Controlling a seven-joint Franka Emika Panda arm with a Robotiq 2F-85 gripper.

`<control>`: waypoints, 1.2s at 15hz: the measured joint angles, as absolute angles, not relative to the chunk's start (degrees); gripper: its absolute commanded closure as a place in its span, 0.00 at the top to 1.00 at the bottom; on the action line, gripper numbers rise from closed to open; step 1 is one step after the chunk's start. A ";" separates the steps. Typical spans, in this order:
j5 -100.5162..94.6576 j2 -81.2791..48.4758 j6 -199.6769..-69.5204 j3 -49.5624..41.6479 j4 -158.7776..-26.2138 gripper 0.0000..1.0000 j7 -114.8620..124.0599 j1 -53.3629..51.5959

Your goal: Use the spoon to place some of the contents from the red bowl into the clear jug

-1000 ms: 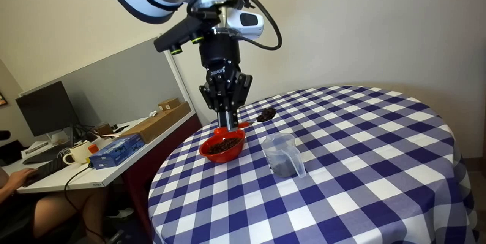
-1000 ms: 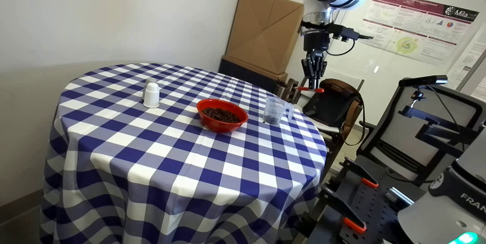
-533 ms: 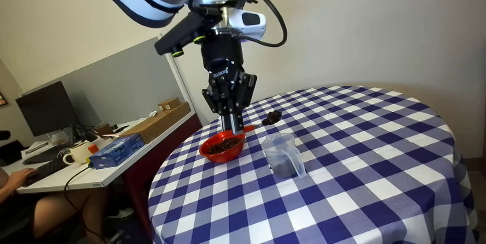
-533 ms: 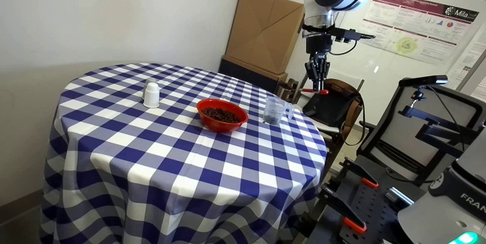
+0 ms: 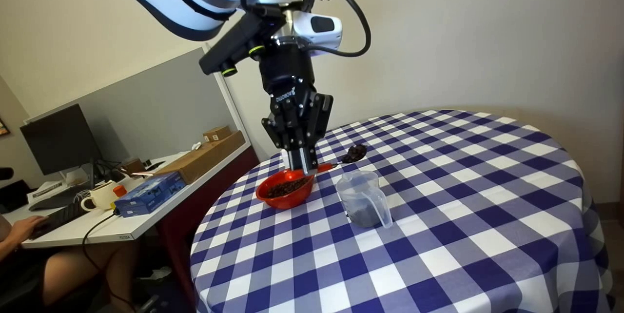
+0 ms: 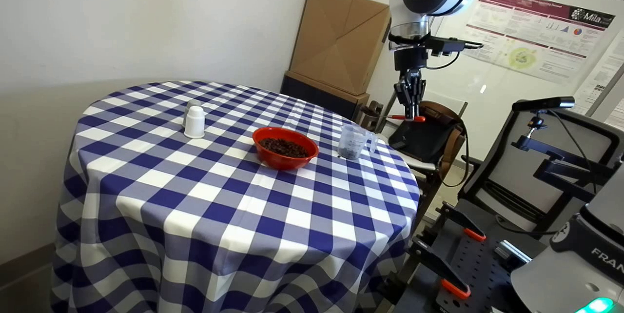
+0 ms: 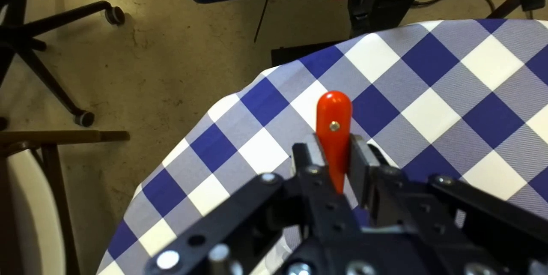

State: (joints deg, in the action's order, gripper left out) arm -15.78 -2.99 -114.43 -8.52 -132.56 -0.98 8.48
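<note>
Since the spoon [image 5: 327,167] hangs above the checked tablecloth [image 6: 195,191] with a dark heap of the contents [image 5: 356,153] on its head, I judge the step in hand to be the carry: scooping done, pouring not yet begun. The gripper [image 7: 338,155] is closed to the thickness of the spoon's red handle, a flat pad [image 7: 361,150] against each side — a firm pinch, by the look of it. Whether the head is directly over the clear jug [image 5: 358,196] I cannot tell; the next move probably calls for lining them up, then tipping the spoon slowly, since loose bits could spill over the rim. The jug stands upright on the tablecloth, thin-walled and cloudy rather than glassy, with a handle at its side and a dim grey layer low inside that I cannot identify. Near it sits the red bowl [image 6: 282,162], round, smooth, plastic-looking, with more rough, grainy bits in it.
</note>
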 measured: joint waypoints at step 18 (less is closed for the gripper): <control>-25.22 -3.01 -113.45 -7.26 -132.58 0.05 4.75 6.82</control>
